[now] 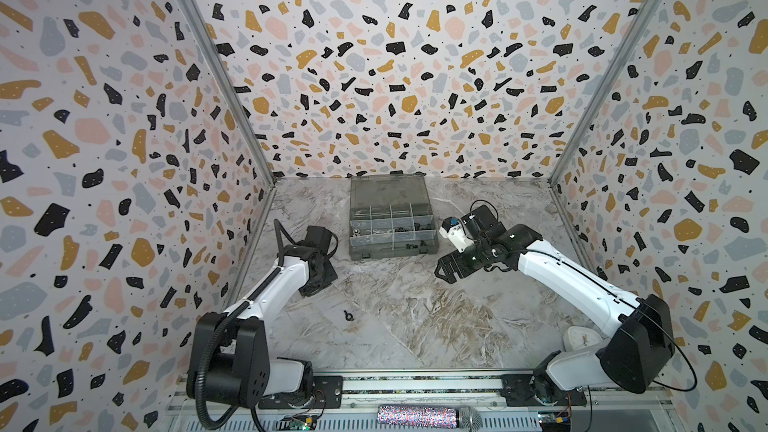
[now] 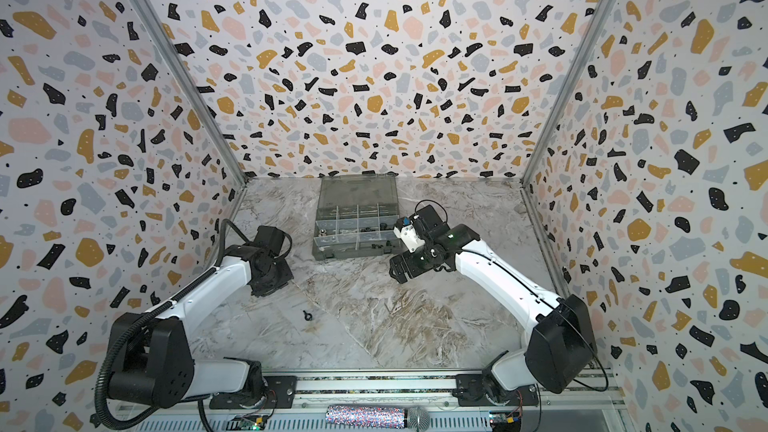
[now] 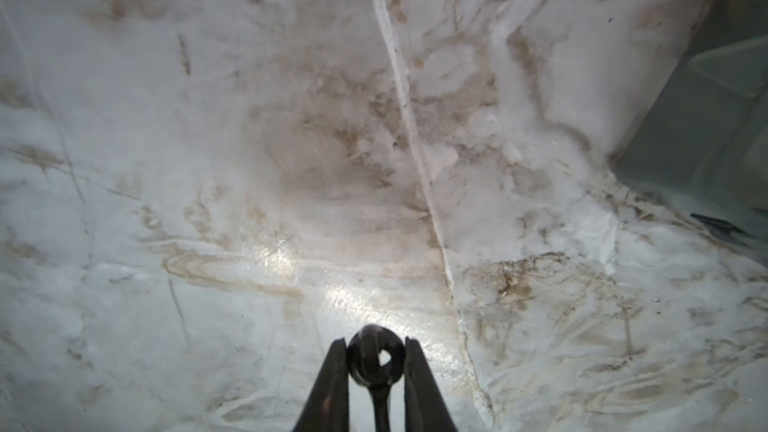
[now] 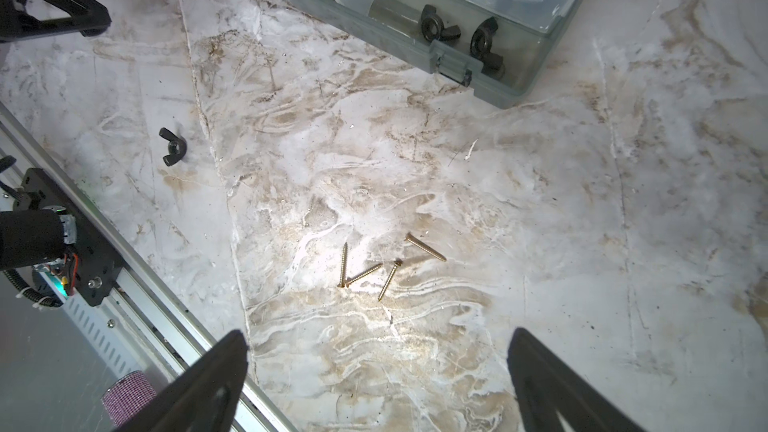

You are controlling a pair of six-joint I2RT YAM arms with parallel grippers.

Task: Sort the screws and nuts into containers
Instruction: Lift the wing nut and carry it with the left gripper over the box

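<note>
My left gripper [image 3: 376, 351] is shut on a black wing nut [image 3: 374, 361], with one finger pressed on each side of its ring. In both top views this gripper [image 1: 316, 286] [image 2: 266, 284] points down at the marble, left of the smoky-grey organizer box [image 1: 386, 193] [image 2: 357, 195]. A second wing nut [image 1: 348, 317] [image 2: 308, 315] [image 4: 172, 146] lies loose on the table. Several brass screws [image 4: 388, 280] lie together ahead of my right gripper [image 4: 378, 338], which is open and empty. Two wing nuts [image 4: 438, 29] sit in a near compartment of the box [image 4: 374, 37].
Patterned walls close in the table on three sides. An aluminium rail [image 1: 415, 384] runs along the front edge, with a glittery microphone [image 1: 428, 415] below it. A small white dial object [image 1: 579, 338] stands by the right arm's base. The box's open lid lies flat toward the back wall.
</note>
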